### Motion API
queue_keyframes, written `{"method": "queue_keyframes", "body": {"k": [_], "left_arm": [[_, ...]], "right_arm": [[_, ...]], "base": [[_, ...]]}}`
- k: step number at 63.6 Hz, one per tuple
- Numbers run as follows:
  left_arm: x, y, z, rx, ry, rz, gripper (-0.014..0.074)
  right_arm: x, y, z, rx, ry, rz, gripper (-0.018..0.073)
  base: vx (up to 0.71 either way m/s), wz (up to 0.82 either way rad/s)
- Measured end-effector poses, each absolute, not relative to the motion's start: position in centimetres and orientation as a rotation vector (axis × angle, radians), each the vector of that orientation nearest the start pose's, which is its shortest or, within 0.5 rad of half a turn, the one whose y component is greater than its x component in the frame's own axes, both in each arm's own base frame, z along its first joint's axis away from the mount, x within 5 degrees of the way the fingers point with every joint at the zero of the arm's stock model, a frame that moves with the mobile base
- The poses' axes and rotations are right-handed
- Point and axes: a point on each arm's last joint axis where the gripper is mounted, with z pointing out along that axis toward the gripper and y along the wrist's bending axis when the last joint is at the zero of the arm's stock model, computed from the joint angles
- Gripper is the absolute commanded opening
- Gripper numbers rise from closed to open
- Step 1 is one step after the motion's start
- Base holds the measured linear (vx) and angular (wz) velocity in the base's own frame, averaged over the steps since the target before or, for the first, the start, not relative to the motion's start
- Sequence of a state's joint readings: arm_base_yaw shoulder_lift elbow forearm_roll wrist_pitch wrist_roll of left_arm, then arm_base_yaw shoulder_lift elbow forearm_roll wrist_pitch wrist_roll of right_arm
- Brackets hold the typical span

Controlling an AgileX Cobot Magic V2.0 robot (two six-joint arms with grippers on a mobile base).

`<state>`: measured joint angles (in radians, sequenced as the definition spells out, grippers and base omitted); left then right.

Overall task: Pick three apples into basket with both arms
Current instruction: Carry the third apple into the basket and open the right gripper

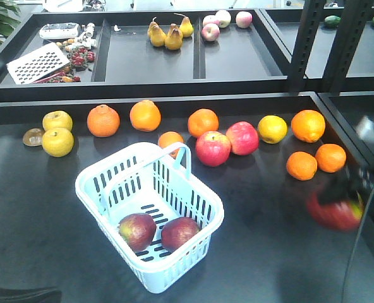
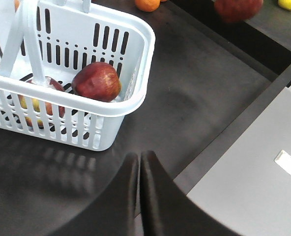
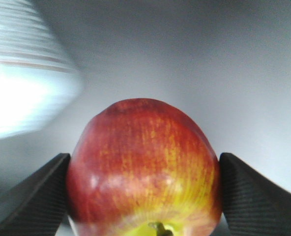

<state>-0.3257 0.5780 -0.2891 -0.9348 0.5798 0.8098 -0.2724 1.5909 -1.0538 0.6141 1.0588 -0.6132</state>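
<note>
Your right end effector point(image 3: 143, 196) is clamped on the third apple point(image 3: 143, 169), one black finger point(image 3: 32, 196) pressed to each side of it; the stem end faces the wrist camera, yellow-green at the bottom and streaked red above. From the front view that same apple point(image 1: 334, 213) shows as a motion-blurred red shape at the right edge of the dark tabletop point(image 1: 35, 214), with the right arm point(image 1: 364, 183) smeared above it, well apart from the basket point(image 1: 150, 214).

The pale blue-white basket sits tilted to the camera at the centre of the tabletop, its hoop handle point(image 1: 180, 151) raised. Two dark red apples lie side by side on its slotted floor at the near end, one on the left point(image 1: 137, 230) and one on the right point(image 1: 180, 233), just beside each other.

Your left end effector point(image 2: 139, 164) hangs empty just outside the basket's near wall point(image 2: 76, 105), its two black fingers pressed together with no gap visible. From that wrist view you see one apple point(image 2: 96, 81) plainly inside the basket and the other point(image 2: 40, 101) partly hidden behind the slotted wall.

Behind the basket lies a row of oranges point(image 1: 103, 120), yellow fruit point(image 1: 57, 142) and two brighter pink-red apples point(image 1: 213, 148).
</note>
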Motion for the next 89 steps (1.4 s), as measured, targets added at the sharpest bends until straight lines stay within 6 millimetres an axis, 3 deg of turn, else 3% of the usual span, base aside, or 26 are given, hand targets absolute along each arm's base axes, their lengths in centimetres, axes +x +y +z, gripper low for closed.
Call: {"method": "queue_keyframes", "body": {"k": [8,15,23,31,37,50,56,61,74,83,89], "left_arm": [[8.5,-7.1,23.7,0.575,2.080,-0.700,-0.0006],[8.5,-7.1,23.7,0.575,2.080,-0.700,-0.0006],[8.5,-7.1,23.7,0.575,2.080,-0.700,-0.0006],[8.5,-7.1,23.7,0.575,2.080,-0.700,-0.0006],[8.5,-7.1,23.7,0.575,2.080,-0.700,-0.0006],[8.5,-7.1,23.7,0.575,2.080,-0.700,-0.0006],[8.5,-7.1,23.7,0.575,2.080,-0.700,-0.0006],[8.5,-7.1,23.7,0.575,2.080,-0.700,-0.0006],[8.5,-7.1,23.7,0.575,2.080,-0.700,-0.0006],[8.5,-7.1,23.7,0.575,2.080,-0.700,-0.0006],[8.5,-7.1,23.7,0.575,2.080,-0.700,-0.0006]], "right_arm": [[28.1,-0.5,27.7,-0.246,2.587,0.803,-0.0004],[27.5,3.5,29.4,-0.403,2.494,0.859,-0.0001],[27.8,8.6,29.0,-0.549,2.440,0.855,0.0012],[28.6,13.3,27.0,-0.602,2.411,0.825,0.0072],[29.0,15.9,25.3,-0.615,2.401,0.798,0.0183],[30.4,19.2,23.0,-0.662,2.414,0.787,0.0564],[30.9,19.7,22.6,-0.661,2.419,0.793,0.0673],[31.1,19.8,22.5,-0.646,2.418,0.796,0.0711],[31.1,20.0,22.7,-0.639,2.415,0.820,0.0632],[30.6,20.0,23.0,-0.696,2.415,0.842,0.0415],[29.9,19.7,24.0,-0.765,2.405,0.838,0.0190]], "base": [[0.00,0.00],[0.00,0.00],[0.00,0.00],[0.00,0.00],[0.00,0.00],[0.00,0.00],[0.00,0.00],[0.00,0.00],[0.00,0.00],[0.00,0.00],[0.00,0.00]]}}
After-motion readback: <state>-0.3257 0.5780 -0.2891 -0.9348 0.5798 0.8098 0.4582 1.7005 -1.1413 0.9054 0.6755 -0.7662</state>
